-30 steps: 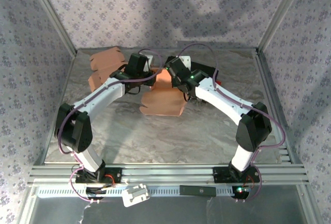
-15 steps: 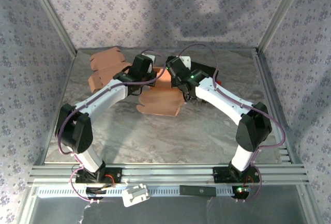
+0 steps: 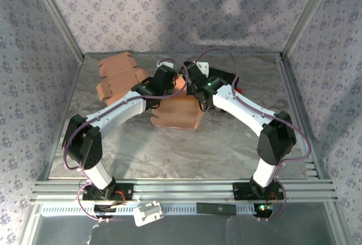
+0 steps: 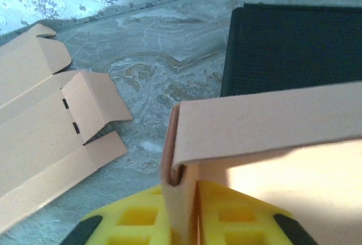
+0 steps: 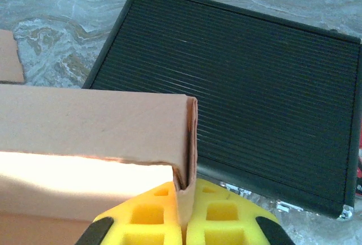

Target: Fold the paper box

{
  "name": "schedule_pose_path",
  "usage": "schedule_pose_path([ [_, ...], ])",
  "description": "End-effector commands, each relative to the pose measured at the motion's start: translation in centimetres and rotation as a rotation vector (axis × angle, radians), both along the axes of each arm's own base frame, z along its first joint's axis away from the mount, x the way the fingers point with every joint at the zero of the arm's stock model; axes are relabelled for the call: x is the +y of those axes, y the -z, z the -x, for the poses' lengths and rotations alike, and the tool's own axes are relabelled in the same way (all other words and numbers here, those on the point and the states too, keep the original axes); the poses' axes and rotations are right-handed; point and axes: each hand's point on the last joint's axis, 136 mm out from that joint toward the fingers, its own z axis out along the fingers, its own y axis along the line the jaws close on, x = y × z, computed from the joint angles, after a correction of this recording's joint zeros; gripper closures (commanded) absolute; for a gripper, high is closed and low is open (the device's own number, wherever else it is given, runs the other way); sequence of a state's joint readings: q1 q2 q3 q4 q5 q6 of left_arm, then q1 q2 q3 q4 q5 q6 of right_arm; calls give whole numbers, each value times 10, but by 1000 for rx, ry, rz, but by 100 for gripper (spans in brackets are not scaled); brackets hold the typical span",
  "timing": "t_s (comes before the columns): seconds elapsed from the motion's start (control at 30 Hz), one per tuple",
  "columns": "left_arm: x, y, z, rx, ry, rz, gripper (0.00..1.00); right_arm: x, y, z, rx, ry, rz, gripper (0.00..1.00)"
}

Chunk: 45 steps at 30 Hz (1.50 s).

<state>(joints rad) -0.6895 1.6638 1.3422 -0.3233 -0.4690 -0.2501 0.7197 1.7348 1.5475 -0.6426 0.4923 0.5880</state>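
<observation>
The paper box (image 3: 176, 114) sits near the middle of the marbled surface (image 3: 186, 149), partly set up, with both arms reaching in over its far edge. Seen from above, the left end effector (image 3: 166, 78) is at the box's far left corner and the right end effector (image 3: 191, 84) is just beside it at the far right corner, the two heads nearly touching.

In the left wrist view, an upright wall of the paper box (image 4: 271, 120) stands between the yellow fingers (image 4: 133, 222) of the left end effector (image 4: 181, 225), and a flap is bent over at the top of that wall. The pads lie close on either side of the cardboard, but I cannot tell whether they are clenched on it or slackened.

In the right wrist view, the right end effector (image 5: 184, 214) is clenched on a corner wall of the paper box (image 5: 85, 126), its yellow pads (image 5: 223, 216) pressed together on the thin cardboard edge.

A flat cardboard blank (image 3: 116, 75) lies at the far left of the surface, apart from the box, and shows unfolded with its tabs spread in the left wrist view (image 4: 45, 126). A black ribbed panel (image 5: 243, 98) lies flat on the surface just beyond the box, on the far right side (image 4: 294, 47)
</observation>
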Motion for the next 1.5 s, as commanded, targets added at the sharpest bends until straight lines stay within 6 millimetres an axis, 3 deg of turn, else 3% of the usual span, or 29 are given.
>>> schedule_pose_path([
  [0.0,10,0,4,-27,2,-2,67,-7,4,3,25,23,13,100],
  [0.17,3,0,14,15,114,142,57,-10,3,2,31,27,-5,100],
  [0.53,12,19,21,65,116,129,58,-11,4,3,35,28,-11,100],
  [0.87,17,19,27,32,85,65,56,-9,5,3,42,32,0,100],
  [1.23,19,39,27,55,63,50,57,-9,2,3,42,29,-10,100],
  [1.33,20,40,25,50,52,37,66,-9,1,3,40,29,-11,100],
  [1.43,19,38,25,40,44,23,97,-9,2,2,42,30,-10,100],
  [1.47,18,36,25,35,43,23,100,-10,3,2,42,31,-7,100],
])
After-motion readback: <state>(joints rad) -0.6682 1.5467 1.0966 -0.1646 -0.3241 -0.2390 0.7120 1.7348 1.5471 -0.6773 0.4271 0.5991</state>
